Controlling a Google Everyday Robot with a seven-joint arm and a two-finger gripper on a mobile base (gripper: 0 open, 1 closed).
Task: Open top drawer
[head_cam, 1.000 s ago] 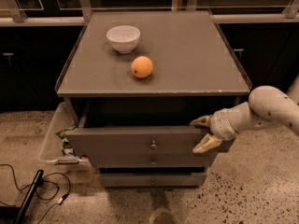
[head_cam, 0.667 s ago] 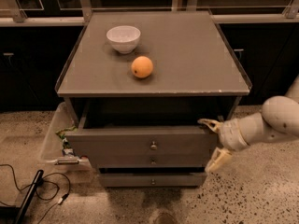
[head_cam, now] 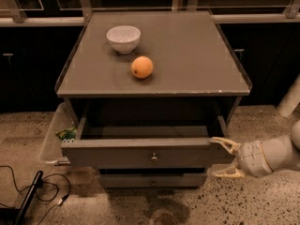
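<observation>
The top drawer (head_cam: 140,154) of the grey cabinet is pulled out toward me, its inside dark and showing nothing in it. Its flat grey front has one small round metal knob (head_cam: 153,157) at centre. My gripper (head_cam: 224,158) is at the drawer front's right end, just off the corner. Its two cream fingers are spread apart, one at the panel's top corner, one below it. It holds nothing. A lower drawer front (head_cam: 152,180) with its own knob shows beneath.
A white bowl (head_cam: 123,38) and an orange (head_cam: 142,67) sit on the cabinet top (head_cam: 187,55). A clear plastic bin (head_cam: 55,135) stands against the cabinet's left side. Black cables (head_cam: 33,191) lie on the speckled floor at the lower left.
The gripper has moved toward me, still at the drawer front's right end. The drawer stands out a little further than before.
</observation>
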